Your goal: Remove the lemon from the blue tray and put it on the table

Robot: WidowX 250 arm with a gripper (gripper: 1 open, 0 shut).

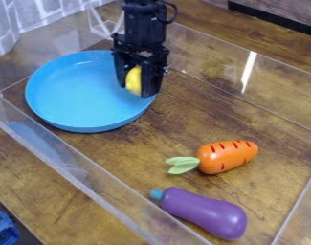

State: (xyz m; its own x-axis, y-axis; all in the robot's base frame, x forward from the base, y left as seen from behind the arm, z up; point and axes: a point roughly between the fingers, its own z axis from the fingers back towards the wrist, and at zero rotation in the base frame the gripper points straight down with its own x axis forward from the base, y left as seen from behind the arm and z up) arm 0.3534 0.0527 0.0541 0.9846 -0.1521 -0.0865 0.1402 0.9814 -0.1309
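The yellow lemon [133, 77] sits between the black fingers of my gripper [136, 82], which is shut on it. It hangs just above the right rim of the big round blue tray [68, 96]. The tray rests on the dark wood table [234, 105] at the left. The arm comes down from the top of the view and hides part of the tray's far rim.
An orange toy carrot [222, 156] with green leaves lies right of centre. A purple eggplant [203, 212] lies near the front. Clear acrylic walls [68, 163] run along the table's edges, close to the tray's left and front.
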